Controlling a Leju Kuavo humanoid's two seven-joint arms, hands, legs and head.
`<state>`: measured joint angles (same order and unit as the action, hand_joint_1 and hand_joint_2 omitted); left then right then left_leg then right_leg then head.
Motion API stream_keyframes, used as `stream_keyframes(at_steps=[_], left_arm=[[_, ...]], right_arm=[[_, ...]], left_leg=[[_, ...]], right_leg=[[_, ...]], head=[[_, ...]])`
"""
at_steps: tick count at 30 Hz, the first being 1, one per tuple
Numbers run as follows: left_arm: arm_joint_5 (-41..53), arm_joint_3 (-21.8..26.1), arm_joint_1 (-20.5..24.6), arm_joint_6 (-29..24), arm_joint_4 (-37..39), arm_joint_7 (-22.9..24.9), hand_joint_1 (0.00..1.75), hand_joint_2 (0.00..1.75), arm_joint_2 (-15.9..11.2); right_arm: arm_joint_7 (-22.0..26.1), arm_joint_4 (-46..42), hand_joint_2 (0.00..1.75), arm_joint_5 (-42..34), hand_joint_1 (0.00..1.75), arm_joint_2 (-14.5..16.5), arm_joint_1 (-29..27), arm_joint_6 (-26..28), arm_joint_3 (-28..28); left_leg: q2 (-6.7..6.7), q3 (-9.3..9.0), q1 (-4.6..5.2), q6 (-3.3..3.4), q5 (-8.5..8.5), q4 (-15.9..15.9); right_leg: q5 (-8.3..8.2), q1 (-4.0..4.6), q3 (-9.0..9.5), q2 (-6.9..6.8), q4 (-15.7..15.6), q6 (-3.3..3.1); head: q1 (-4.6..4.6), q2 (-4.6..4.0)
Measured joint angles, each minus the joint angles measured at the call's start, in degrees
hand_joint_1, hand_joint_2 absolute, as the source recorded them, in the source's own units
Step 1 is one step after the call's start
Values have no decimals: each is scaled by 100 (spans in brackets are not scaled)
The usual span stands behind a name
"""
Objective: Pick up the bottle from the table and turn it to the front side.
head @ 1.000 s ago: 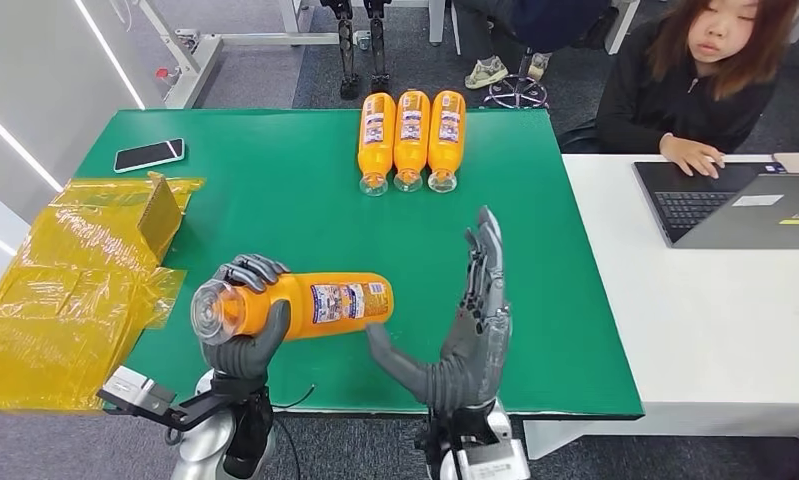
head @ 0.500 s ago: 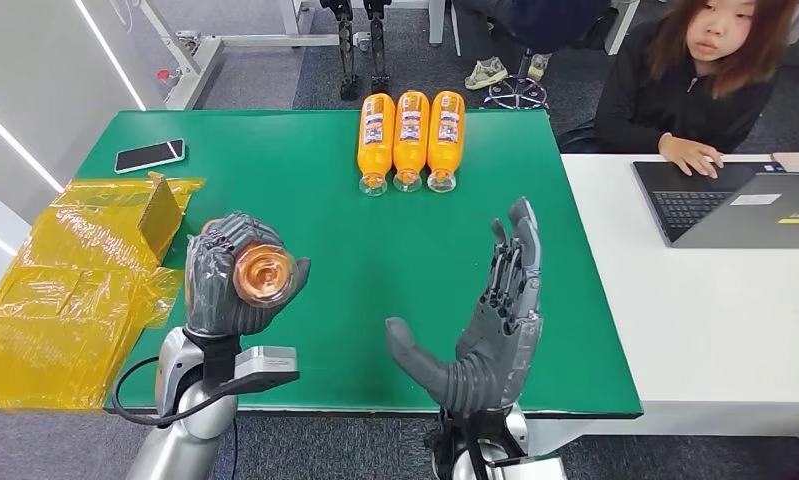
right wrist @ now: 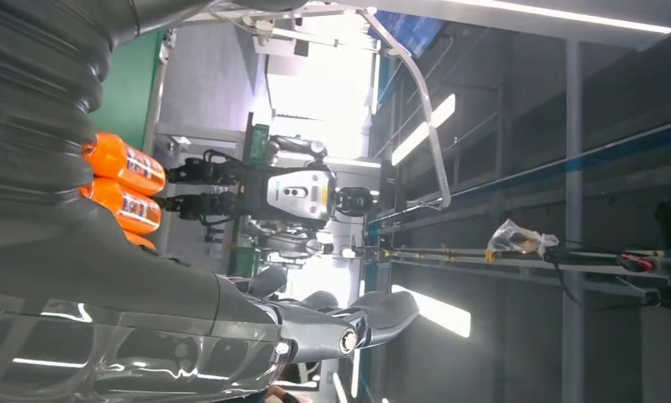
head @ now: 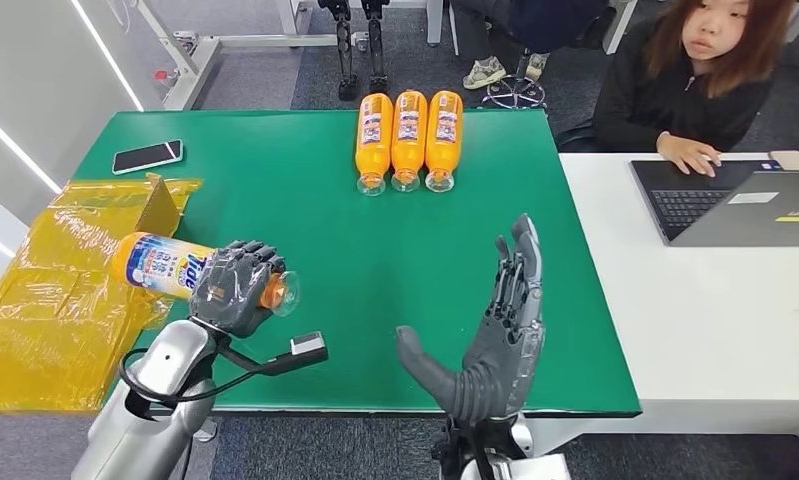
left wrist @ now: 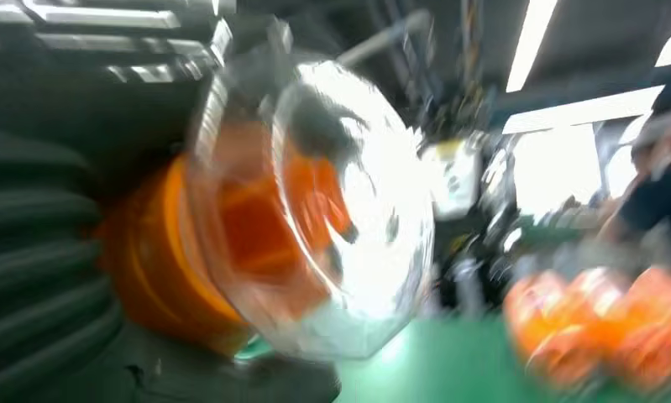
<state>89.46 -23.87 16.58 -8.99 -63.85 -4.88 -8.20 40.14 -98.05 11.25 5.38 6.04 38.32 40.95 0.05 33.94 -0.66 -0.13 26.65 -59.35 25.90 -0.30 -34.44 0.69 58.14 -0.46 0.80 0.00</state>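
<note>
Orange bottle (head: pixel 175 268) in left hand (head: pixel 233 287) shows a "Tide" label.

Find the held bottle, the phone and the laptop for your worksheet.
held bottle (head: pixel 160 266), head view, on its label.
phone (head: pixel 148 156), head view, mid-screen.
laptop (head: pixel 697 205), head view, on its keyboard.
</note>
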Motion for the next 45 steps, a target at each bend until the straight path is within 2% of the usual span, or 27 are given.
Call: stream_keyframes(at_steps=[4, 9, 11, 13, 15, 25, 29, 32, 34, 36, 37, 39, 41, 42, 45], left_arm=[[-80, 8, 300, -188, 1026, 213, 166, 175, -277], [-217, 144, 736, -950, 2427, 271, 159, 175, -505], [-226, 193, 872, -1125, 2819, 271, 147, 175, -544], [-236, 241, 998, -1177, 3142, 263, 67, 175, -559], [-254, 270, 1108, -1168, 3391, 244, 0, 175, -564], [-227, 336, 1413, -1187, 4014, 196, 0, 175, -532], [-251, 377, 1426, -1296, 4070, 42, 0, 175, -518], [-409, 405, 1429, -1293, 4080, -328, 0, 175, -500], [-882, 487, 1414, -1089, 4031, -1050, 0, 175, -469], [-1645, 648, 1346, -607, 3864, -2057, 0, 175, -431], [-2072, 738, 1273, -249, 3703, -2504, 0, 175, -422], [-3144, 851, 996, 811, 3094, -3114, 0, 175, -460], [-4292, 874, 648, 1895, 2237, -3421, 0, 175, -565], [-4756, 867, 502, 2262, 1822, -3486, 0, 175, -626], [-5853, 765, 184, 2832, 723, -3538, 0, 175, -753]], right_arm=[[1, 3, 175, -97, 0, -28, -6, 0, -2], [1, 25, 175, -184, 0, -69, -16, 0, -2], [0, 26, 175, -185, 0, -88, -19, 0, -4], [1, 26, 175, -186, 0, -107, -19, 0, -10], [2, 26, 175, -186, 0, -120, -20, 0, -27], [2, 30, 175, -62, 0, -143, -159, 0, -75], [1, 43, 175, -17, 0, -143, -214, 0, -83], [2, 43, 175, 49, 0, -142, -261, 0, -94], [2, 42, 175, 68, 0, -143, -304, 0, -118], [2, 38, 175, 75, 0, -143, -351, 0, -153], [2, 31, 175, 69, 0, -144, -375, 0, -171], [2, 1, 175, 30, 0, -156, -418, 0, -201], [2, -40, 175, -6, 0, -181, -461, 0, -228], [2, -60, 175, 0, 0, -194, -479, 0, -240], [2, -143, 175, 88, 0, -225, -561, 0, -291]], left_leg=[[1, 1, -1, -7, -5, 0], [2, 2, -1, -10, -7, 0], [1, 5, -1, -12, -8, 0], [0, 7, -1, -12, -8, 0], [1, 9, 0, -12, -8, 0], [1, 10, 0, -12, -8, 0], [1, 10, 0, -12, -8, 0], [1, 10, 0, -12, -8, 0], [0, 10, 0, -12, -8, 0], [1, 11, 1, -12, -8, 0], [2, 11, 1, -13, -7, 0], [9, 11, 1, -14, -6, -1], [13, 13, 1, -16, -4, -1], [11, 15, 1, -17, -3, -1], [2, 18, 1, -17, -3, -1]], right_leg=[[-1, 0, -4, 3, 8, -2], [-1, 0, -12, 5, 14, -3], [-1, 0, -13, 4, 15, -3], [-1, 0, -15, 3, 15, -3], [-1, 0, -16, 4, 15, -3], [-1, 0, -18, 3, 14, -3], [-1, 0, -19, 3, 15, -3], [-1, 0, -19, 3, 15, -3], [-1, 0, -18, 3, 15, -3], [-1, -1, -18, 3, 15, -3], [-1, -2, -17, 5, 15, -3], [-1, -2, -20, 16, 15, -3], [0, -2, -25, 22, 14, -4], [1, -2, -27, 20, 14, -5], [4, -2, -27, 9, 13, -8]], head=[[0, 0], [-1, 0], [-1, 0], [-1, 0], [0, 0], [1, 0], [-1, 0], [0, 0], [1, 0], [1, 0], [1, 0], [1, 0], [2, 0], [1, 0], [0, 0]])
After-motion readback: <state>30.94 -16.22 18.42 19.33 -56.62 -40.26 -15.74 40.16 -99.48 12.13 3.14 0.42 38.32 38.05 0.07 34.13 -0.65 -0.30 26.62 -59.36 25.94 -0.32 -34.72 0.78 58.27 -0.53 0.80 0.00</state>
